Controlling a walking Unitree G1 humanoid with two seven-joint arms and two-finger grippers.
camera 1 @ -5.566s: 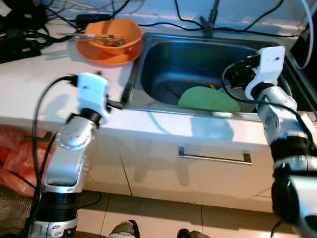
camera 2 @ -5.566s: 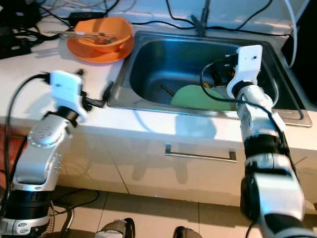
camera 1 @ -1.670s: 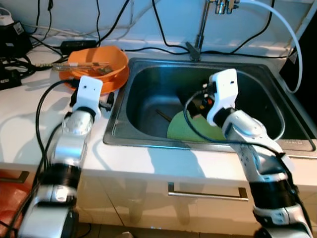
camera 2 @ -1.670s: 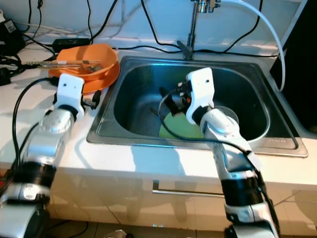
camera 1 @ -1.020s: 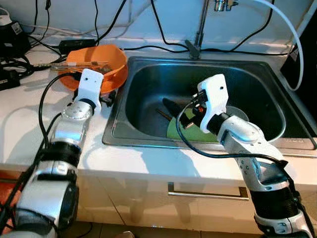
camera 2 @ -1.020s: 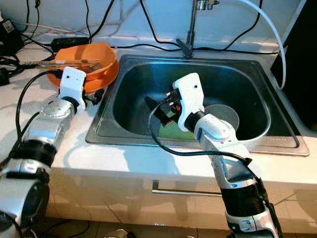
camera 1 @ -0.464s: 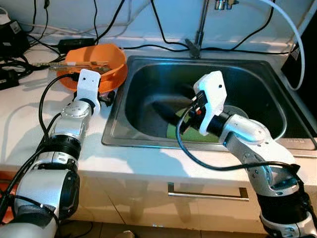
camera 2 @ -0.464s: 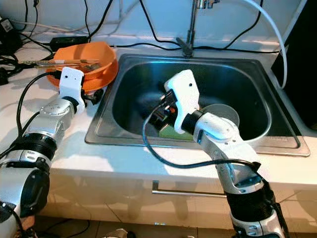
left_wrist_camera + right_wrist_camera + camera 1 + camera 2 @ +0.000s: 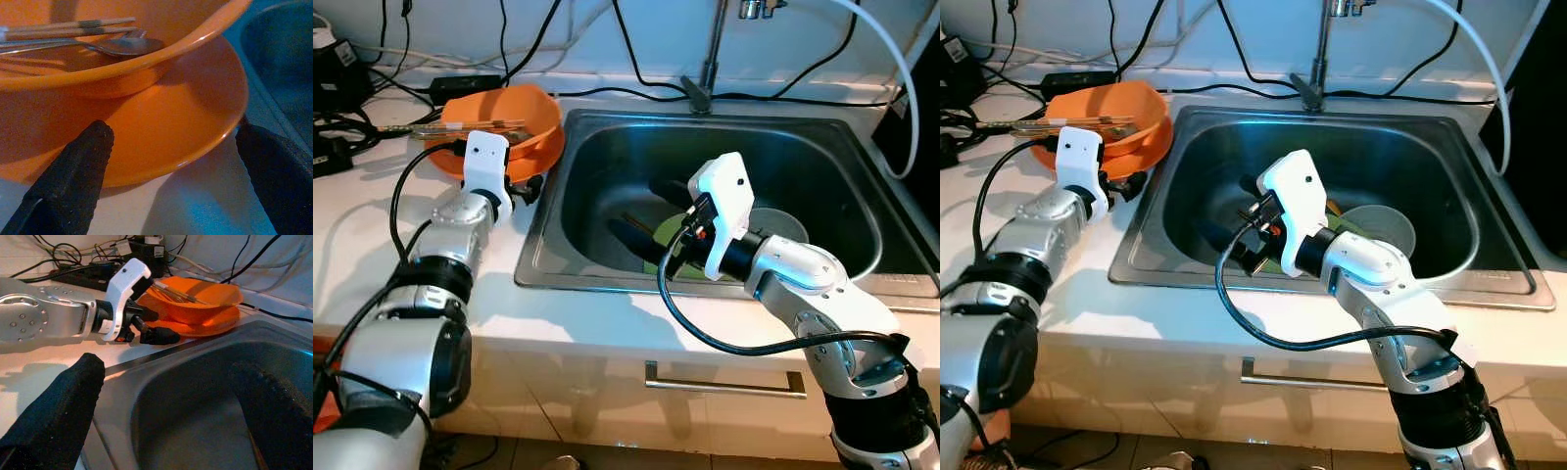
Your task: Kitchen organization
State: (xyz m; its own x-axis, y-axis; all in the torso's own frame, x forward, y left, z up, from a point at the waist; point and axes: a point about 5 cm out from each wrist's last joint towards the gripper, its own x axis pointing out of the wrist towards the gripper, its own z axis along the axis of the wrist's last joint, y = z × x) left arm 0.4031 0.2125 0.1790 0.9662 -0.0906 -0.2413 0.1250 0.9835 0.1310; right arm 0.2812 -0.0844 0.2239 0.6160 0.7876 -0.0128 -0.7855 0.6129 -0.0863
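Orange bowl (image 9: pixel 504 122) sits on an orange plate (image 9: pixel 195 122) on the white worktop (image 9: pixel 372 255), upper left of the head views, just beside the left rim of the steel sink (image 9: pixel 548 235). Chopsticks (image 9: pixel 475 125) and a metal spoon (image 9: pixel 122 46) lie across the bowl, long axes running roughly left-right in the head views, the handle ends pointing toward the left edge of the frame.

Left arm reaches forward along the worktop, forearm low over it, white wrist block raised. Left tool (image 9: pixel 1126 183) is level with the plate's near edge; the left wrist view shows its two black fingers (image 9: pixel 73 166) spread wide to either side of the plate rim, nothing gripped. Cannot tell whether either finger touches the plate.

Right arm bends at the elbow over the front of the sink and reaches leftward above the basin, about level. Right tool (image 9: pixel 1252 223) is held above the basin, higher than the worktop; the right wrist view shows its fingers (image 9: pixel 54 411) well apart, holding nothing.

On the sink floor: a green plate (image 9: pixel 680 259) partly hidden behind the right wrist, and a clear round container (image 9: pixel 1376 230) to its right, centre-right of the frame. Tap (image 9: pixel 710 59) stands at the back rim, top centre. Black cables (image 9: pixel 372 49) and a power strip (image 9: pixel 465 85) crowd the worktop behind the bowl. Drawer handle (image 9: pixel 724 377) shows on the cabinet front below.
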